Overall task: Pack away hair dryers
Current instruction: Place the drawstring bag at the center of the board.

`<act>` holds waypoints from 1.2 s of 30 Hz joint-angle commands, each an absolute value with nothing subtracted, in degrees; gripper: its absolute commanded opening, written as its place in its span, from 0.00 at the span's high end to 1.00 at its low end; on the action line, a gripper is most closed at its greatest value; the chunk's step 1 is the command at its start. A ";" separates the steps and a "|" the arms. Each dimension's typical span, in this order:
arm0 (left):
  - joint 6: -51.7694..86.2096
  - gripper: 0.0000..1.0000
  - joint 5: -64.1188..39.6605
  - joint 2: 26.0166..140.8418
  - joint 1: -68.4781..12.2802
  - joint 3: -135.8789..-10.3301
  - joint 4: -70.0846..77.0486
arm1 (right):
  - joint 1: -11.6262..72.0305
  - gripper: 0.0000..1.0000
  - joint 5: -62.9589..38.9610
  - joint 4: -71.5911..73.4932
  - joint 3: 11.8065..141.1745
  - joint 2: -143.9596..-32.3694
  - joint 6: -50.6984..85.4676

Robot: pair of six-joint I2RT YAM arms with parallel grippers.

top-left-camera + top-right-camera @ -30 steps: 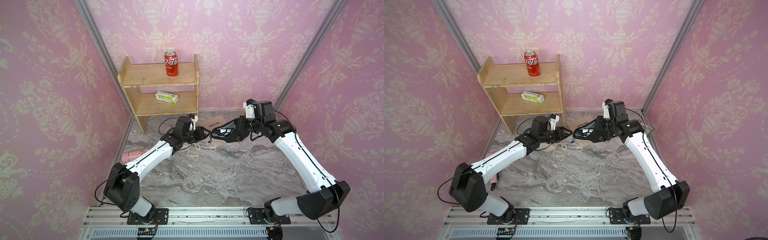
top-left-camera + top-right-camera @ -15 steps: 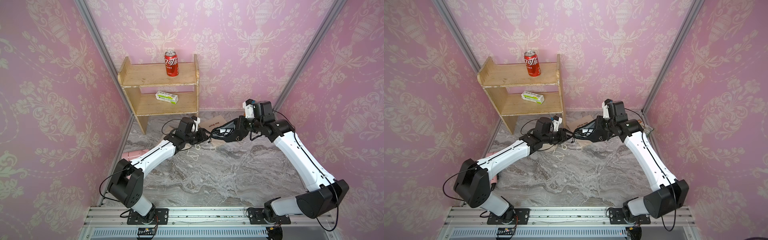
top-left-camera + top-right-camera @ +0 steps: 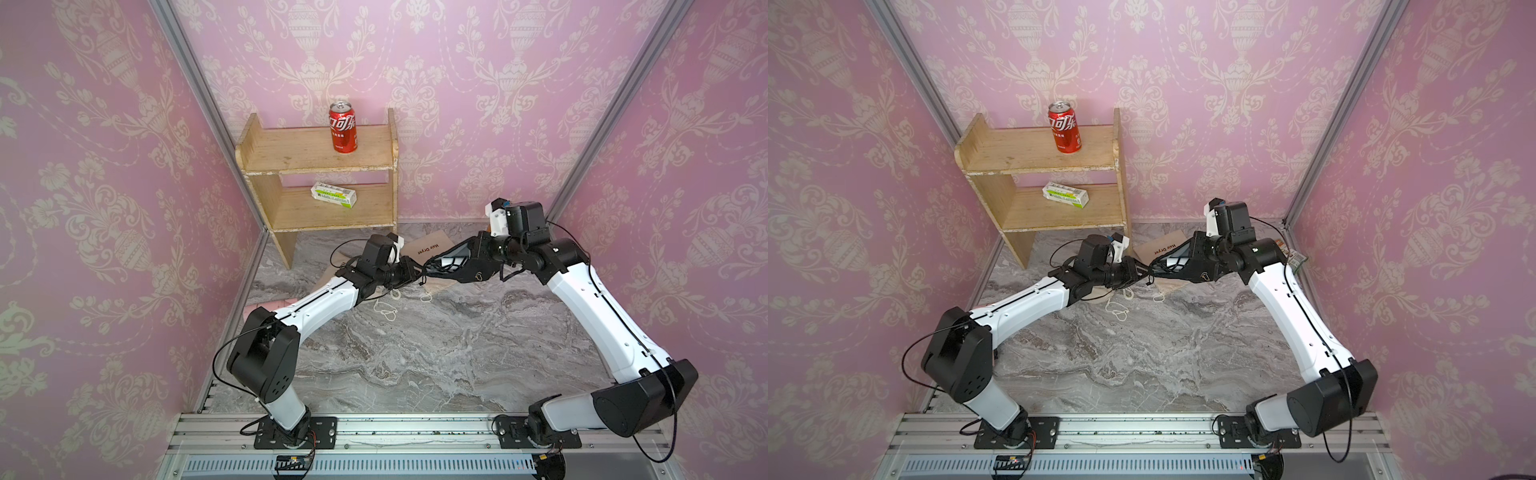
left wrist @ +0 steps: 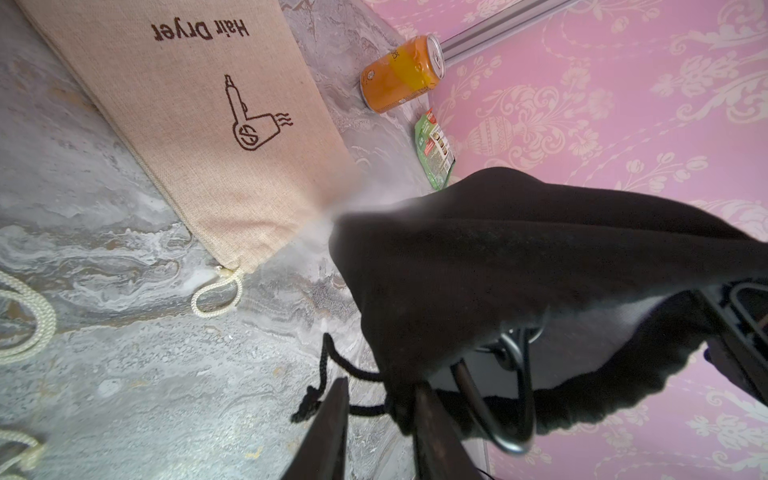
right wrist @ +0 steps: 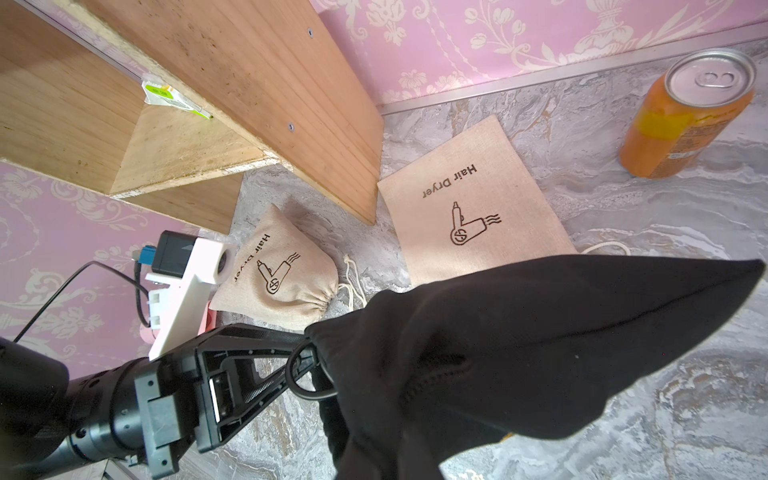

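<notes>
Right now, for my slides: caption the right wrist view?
Black fabric drawstring pouch held up, left gripper at its mouth; flat beige pouch, bulging beige pouch and orange drink can beyond.

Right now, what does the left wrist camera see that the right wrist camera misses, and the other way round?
Only the left wrist view shows the green packet lying near the wall. Only the right wrist view shows the wooden shelf, the small green-and-white box on it, and a stuffed beige pouch pulled shut beside the shelf. Both show the flat beige pouch printed Hair Dryer, the orange can, and the black pouch filling the foreground.
</notes>
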State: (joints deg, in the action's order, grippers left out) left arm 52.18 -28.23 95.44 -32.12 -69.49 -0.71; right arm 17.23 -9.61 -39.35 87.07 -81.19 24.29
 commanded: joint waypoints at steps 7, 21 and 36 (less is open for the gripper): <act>52.03 0.89 -28.50 98.77 -33.59 -74.91 0.79 | 17.19 1.00 -10.88 -35.42 88.37 -79.28 25.84; 43.67 1.00 -25.21 95.16 -32.57 -82.55 -10.72 | 17.09 1.00 -6.19 -37.66 87.60 -79.27 23.14; 41.96 1.00 -24.99 89.60 -31.20 -85.08 -13.48 | 15.58 1.00 -2.45 -38.70 87.05 -86.15 19.11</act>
